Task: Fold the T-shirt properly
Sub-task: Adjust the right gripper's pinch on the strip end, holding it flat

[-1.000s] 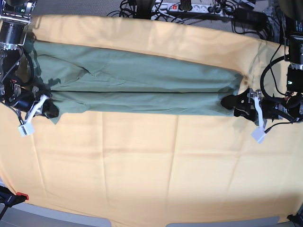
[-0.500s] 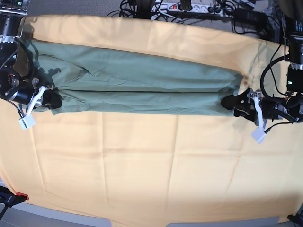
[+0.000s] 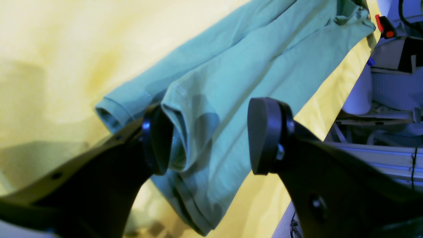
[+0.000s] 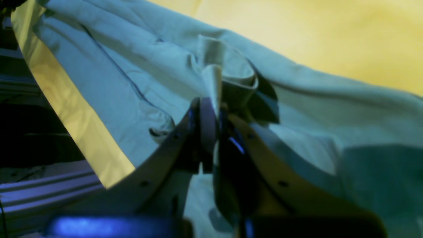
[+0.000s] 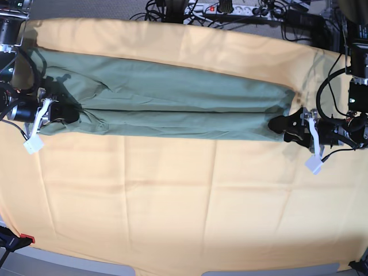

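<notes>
T-shirt (image 5: 172,106): a long band across the desk (image 5: 184,195), toward 12 o'clock. Right pincer (image 5: 57,111) clenched on its 9 o'clock end; left pincer (image 5: 286,127) released at 3. I judge lengthwise folding done; next, left must grip.

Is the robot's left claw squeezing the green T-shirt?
No, the left gripper stands partly open, its pads apart over the T-shirt.

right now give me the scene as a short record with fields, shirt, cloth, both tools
garment: T-shirt, sage green, folded lengthwise into a long band across the table
surface: yellow-orange table cloth under it
left tool: open, pads straddling the hem end of the shirt
right tool: shut on a pinch of fabric at the other end
clutter: cables and power strip behind the table
</notes>
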Available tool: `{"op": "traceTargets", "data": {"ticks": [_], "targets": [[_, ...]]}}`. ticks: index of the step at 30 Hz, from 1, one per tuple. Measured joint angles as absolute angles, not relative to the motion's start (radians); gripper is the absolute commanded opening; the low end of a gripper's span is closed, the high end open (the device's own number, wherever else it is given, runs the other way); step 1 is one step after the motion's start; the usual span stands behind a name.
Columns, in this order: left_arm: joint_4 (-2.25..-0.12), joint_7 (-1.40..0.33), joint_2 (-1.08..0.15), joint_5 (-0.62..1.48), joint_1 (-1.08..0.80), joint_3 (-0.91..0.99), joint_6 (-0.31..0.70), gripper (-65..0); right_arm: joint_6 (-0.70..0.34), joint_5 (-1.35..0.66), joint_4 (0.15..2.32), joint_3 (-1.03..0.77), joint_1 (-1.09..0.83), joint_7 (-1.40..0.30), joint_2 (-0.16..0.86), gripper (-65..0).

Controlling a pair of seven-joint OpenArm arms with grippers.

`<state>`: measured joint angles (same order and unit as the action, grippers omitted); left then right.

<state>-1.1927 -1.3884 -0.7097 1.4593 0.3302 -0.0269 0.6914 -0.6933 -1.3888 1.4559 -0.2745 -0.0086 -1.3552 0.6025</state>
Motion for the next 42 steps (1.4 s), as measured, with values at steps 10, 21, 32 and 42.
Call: {"op": "traceTargets", "data": {"ticks": [10,21,32,42], "targets": [[-1.193,-1.388,-0.71,1.459,0.33,-0.027,0.691,-27.7,-0.693,-1.355,1.456,-0.274,-0.025,-1.359,0.645,-42.6],[-1.193,-1.384,-0.715,1.459,0.336,-0.027,0.692,-27.7,-0.693,-1.397,1.457,-0.273,-0.093,-1.378,0.675,-42.8],[-1.193,-1.366,-0.715,1.459,0.338,-0.027,0.691,-27.7,-0.693,-1.46,1.514,-0.272,-0.083,-1.407,0.675,-48.9],[-1.193,-1.366,-0.715,1.459,0.338,-0.027,0.692,-27.7,-0.694,-1.105,1.514,-0.272,-0.058,-1.227,0.675,-48.9]]}}
